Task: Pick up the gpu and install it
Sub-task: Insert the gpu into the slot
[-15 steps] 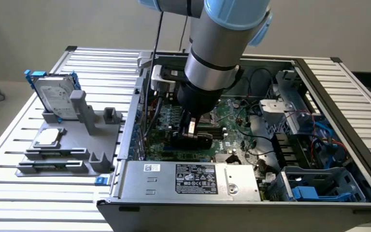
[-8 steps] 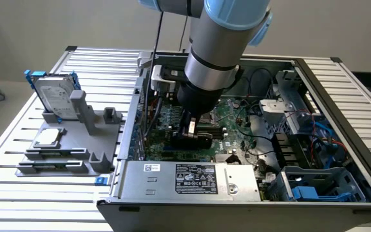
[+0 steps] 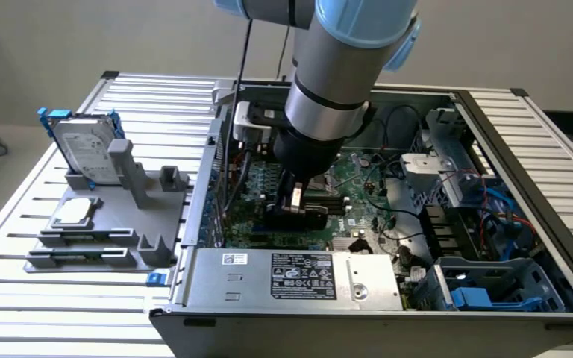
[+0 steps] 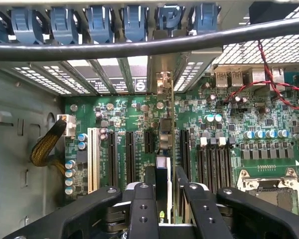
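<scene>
The gpu [image 4: 164, 144] shows edge-on in the wrist view as a thin card standing upright on the green motherboard [image 4: 124, 112], in line with the black expansion slots. Its silver end bracket [image 4: 162, 82] reaches the case's rear slot openings. My gripper [image 4: 168, 194] is shut on the card, with one black finger [image 4: 142, 201] on each side of it. In the exterior view, my gripper [image 3: 300, 203] is reaching down inside the open computer case [image 3: 199, 186], and the dark card [image 3: 292, 218] sits low between its fingers, close to the board.
A thick black cable [image 4: 139, 47] crosses close in front of the wrist camera. Red wires [image 4: 269, 74] and the CPU socket [image 4: 269, 184] lie beside the slots. Outside the case, a grey fixture [image 3: 117, 231] holds the blue-framed hard drive [image 3: 86, 153]. The power supply [image 3: 297, 276] fills the case's near side.
</scene>
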`<state>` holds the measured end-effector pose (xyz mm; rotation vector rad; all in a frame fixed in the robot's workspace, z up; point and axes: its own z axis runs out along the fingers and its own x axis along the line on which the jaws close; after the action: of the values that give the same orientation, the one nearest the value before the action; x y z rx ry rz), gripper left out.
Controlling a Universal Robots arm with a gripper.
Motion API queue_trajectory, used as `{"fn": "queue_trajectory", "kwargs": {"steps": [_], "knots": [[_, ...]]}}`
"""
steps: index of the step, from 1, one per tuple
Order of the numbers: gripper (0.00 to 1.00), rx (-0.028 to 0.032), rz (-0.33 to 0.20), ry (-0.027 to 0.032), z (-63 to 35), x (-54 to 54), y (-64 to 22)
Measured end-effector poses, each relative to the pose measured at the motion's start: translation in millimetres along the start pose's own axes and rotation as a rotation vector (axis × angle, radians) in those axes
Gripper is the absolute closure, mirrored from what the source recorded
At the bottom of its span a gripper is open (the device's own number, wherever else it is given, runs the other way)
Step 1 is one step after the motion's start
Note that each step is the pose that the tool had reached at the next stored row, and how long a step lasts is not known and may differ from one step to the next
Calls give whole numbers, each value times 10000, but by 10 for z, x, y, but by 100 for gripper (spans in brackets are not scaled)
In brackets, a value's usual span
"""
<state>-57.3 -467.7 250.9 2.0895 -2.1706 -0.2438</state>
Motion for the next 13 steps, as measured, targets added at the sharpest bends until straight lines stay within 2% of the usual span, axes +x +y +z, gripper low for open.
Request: {"fn": "queue_trajectory", "kwargs": {"steps": [13], "knots": [[74,-22,-83,5,50,1,-10]]}}
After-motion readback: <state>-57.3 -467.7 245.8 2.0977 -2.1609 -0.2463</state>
